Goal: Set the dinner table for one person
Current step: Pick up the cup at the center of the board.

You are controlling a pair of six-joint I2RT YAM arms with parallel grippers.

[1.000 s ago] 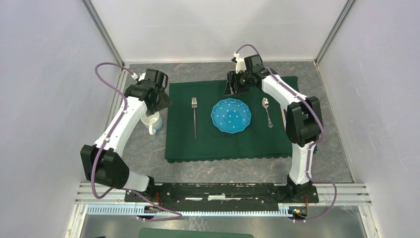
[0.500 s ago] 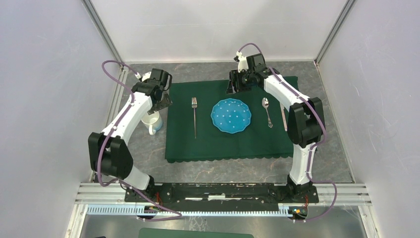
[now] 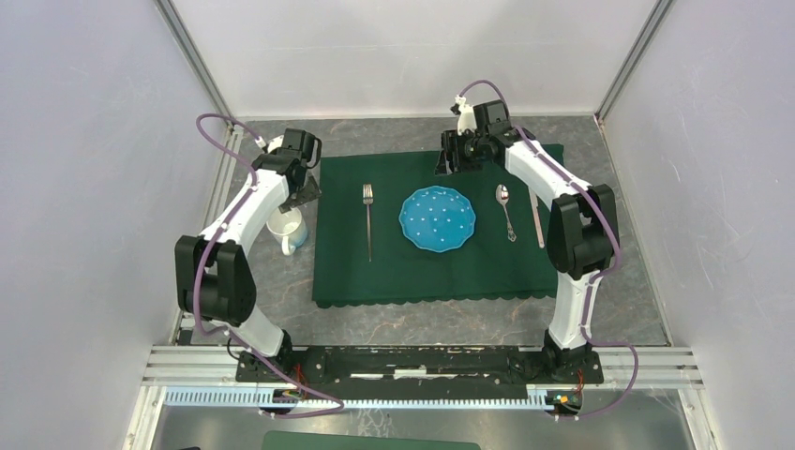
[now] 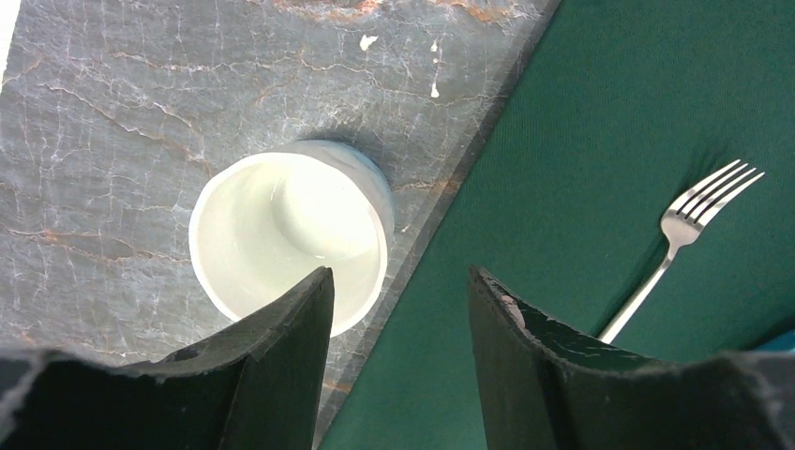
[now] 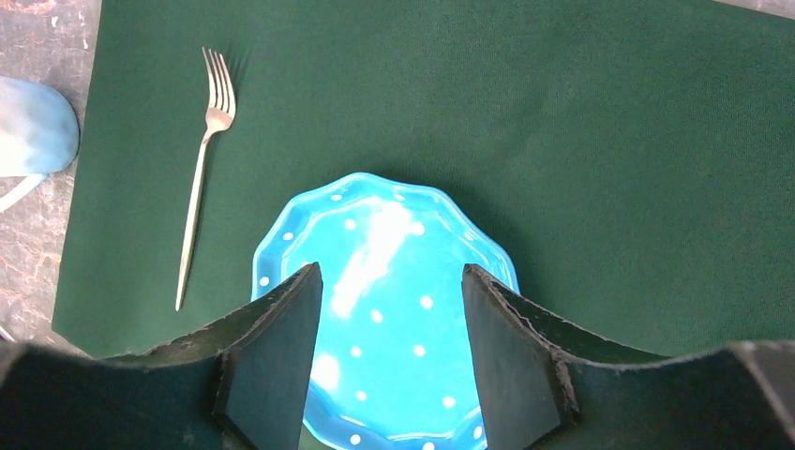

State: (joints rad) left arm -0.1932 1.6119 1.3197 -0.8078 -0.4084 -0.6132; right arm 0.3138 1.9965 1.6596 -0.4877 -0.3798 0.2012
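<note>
The dinner table is dark grey stone. On it lies a green cloth with a fork, a blue dotted plate, a spoon and a knife. A white mug stands upright just off the cloth's left edge. My left gripper hovers open over that edge, with the mug beside its left finger and the fork to the right. My right gripper hangs open and empty above the plate.
Pale walls and metal corner posts close in the table on three sides. A metal rail carrying both arm bases runs along the near edge. The cloth's scalloped front edge lies a little short of that rail.
My left arm's elbow swung away from the left wall, and its jaws narrowed a little. The right gripper drifted slightly right, uncovering the knife.
</note>
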